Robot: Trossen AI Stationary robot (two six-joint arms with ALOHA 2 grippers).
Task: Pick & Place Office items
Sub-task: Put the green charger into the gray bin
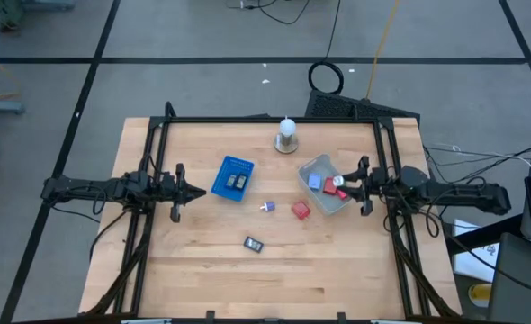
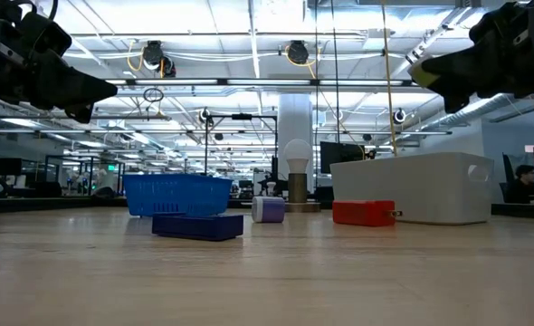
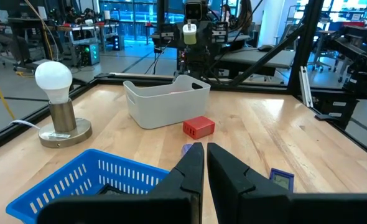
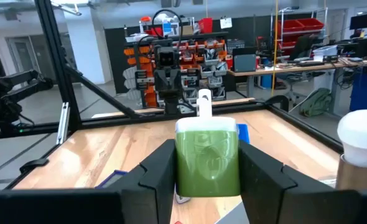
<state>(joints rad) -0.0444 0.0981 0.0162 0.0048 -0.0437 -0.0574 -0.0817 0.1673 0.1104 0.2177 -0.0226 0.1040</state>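
Green plastic fills the gap between our right gripper [image 4: 207, 186] fingers: we have a small green item [image 4: 207, 163] pinched there, its white tab pointing up, so its long axis runs upright between the jaws. In the overhead picture the right gripper [image 1: 363, 185] hangs at the 3 o'clock edge of the clear grey tray [image 1: 319, 166], so the tray lies toward 9 o'clock from the jaws and just beside them; we judge a short reach that way would put the piece over it. Our left gripper [image 1: 177, 192] waits pressed together at the table's 9 o'clock side, just beside the blue mesh basket [image 1: 233, 176]. A red block [image 1: 301, 211], a purple-white bit [image 1: 267, 208] and a dark piece [image 1: 254, 244] lie loose on the wood between the arms.
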